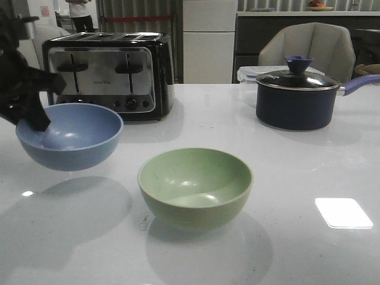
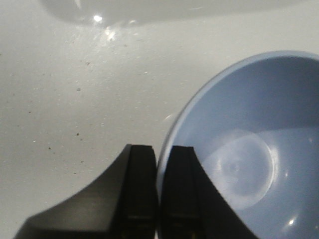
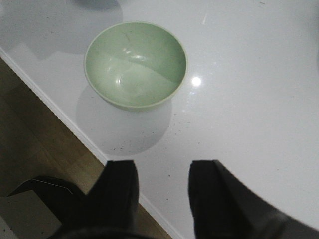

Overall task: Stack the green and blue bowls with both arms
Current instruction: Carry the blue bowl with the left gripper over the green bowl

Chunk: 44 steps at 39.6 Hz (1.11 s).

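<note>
Left gripper holds blue bowl aloft by rim

A grey chair stands behind the glossy white table; wooden floor.

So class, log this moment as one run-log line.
left gripper: shut on blue bowl, lifted | right gripper: open | green bowl: on table

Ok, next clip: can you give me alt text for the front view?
The left gripper holds a blue bowl by its rim, lifted above a white table, its shadow beneath. A green bowl sits on the table to its right, nearer the camera. Behind stand a toaster and a dark lidded saucepan.
</note>
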Tool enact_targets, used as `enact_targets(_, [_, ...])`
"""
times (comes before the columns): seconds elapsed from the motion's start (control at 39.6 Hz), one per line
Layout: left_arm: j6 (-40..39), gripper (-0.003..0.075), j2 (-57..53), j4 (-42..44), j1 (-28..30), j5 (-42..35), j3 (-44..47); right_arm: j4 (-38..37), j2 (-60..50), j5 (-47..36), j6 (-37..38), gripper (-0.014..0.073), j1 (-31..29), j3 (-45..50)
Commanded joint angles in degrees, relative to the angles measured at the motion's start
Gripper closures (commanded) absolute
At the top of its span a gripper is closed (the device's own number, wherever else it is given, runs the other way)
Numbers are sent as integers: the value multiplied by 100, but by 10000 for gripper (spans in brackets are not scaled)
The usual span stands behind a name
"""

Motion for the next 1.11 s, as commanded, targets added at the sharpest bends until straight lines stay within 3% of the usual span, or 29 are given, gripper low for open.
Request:
enact_targets(0.0, [10,627,-493,-148,-248,139,-450,27,-45,-338,-40,212,8,-161])
enact_targets(0.23, [10,627,-600,-148,-1025,1040,-1179,27,-45,-333,-40,212,8,-161])
enact_targets(0.53, [10,627,-499,-148,-2059,594,-1293,27,-45,-333,-40,212,8,-161])
enact_targets(1.09, [10,627,413,-179,-2316,511,-1283,27,-45,-330,-40,212,8,-161])
